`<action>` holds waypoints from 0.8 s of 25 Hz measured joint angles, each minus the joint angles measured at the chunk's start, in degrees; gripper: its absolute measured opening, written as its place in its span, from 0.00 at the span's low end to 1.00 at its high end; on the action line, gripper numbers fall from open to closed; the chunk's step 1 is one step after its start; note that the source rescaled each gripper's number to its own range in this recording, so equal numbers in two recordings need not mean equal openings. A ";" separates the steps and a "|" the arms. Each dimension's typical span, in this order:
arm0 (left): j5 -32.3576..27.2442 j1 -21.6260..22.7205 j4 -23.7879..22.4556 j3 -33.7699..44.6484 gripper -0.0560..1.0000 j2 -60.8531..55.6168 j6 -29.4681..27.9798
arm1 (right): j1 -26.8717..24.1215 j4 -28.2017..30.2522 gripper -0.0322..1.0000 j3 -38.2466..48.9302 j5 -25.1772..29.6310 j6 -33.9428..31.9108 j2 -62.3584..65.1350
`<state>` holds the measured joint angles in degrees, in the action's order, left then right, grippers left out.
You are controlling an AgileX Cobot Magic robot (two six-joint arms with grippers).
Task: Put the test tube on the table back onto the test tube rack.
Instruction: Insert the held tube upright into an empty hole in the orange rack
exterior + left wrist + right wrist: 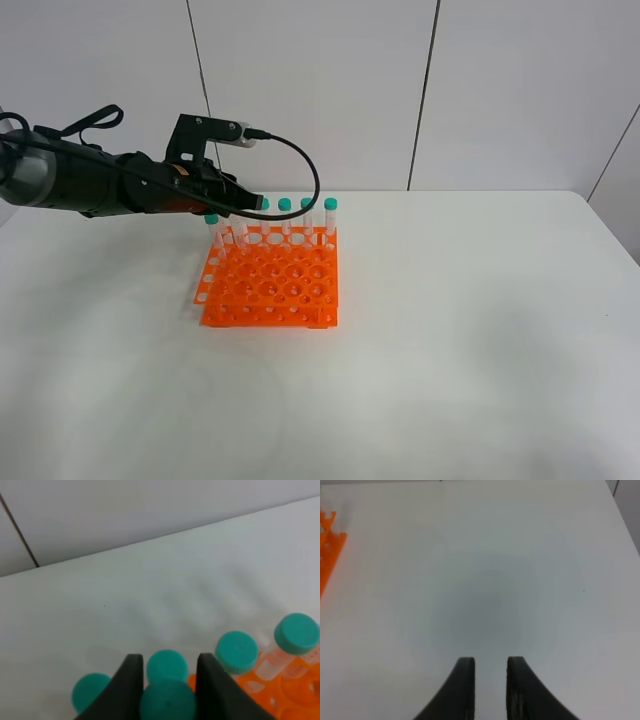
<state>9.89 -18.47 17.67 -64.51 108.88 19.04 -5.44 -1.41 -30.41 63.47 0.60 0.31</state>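
My left gripper (169,657) hangs over the back row of the orange test tube rack (270,285); in the exterior high view the gripper (240,205) is at the rack's back left. Its fingers (131,680) are shut on the teal cap of the test tube (167,701), held upright. Other capped tubes (307,215) stand in the back row, and their teal caps (236,651) show in the left wrist view. The tube's lower part is hidden. My right gripper (491,660) is slightly open and empty over the bare white table (490,580).
The table (480,330) stretches wide around the rack. A white panelled wall (320,90) stands right behind the table's far edge. The rack's edge (327,545) shows at the side of the right wrist view. The right arm is out of the exterior high view.
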 joint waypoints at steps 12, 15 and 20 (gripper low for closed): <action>-0.47 -0.24 -0.51 0.46 0.07 0.00 -2.59 | 0.00 0.00 0.03 0.00 -0.09 0.00 0.00; -0.40 -0.28 -0.51 1.95 0.07 0.00 -2.74 | 0.00 0.00 0.03 0.00 -0.09 0.00 0.00; 0.25 -0.36 -0.45 3.50 0.07 0.00 -2.81 | 0.00 0.00 0.03 0.00 -0.09 0.00 0.00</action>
<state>10.13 -18.82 17.22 -61.02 108.88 16.23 -5.44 -1.41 -30.41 63.37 0.60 0.31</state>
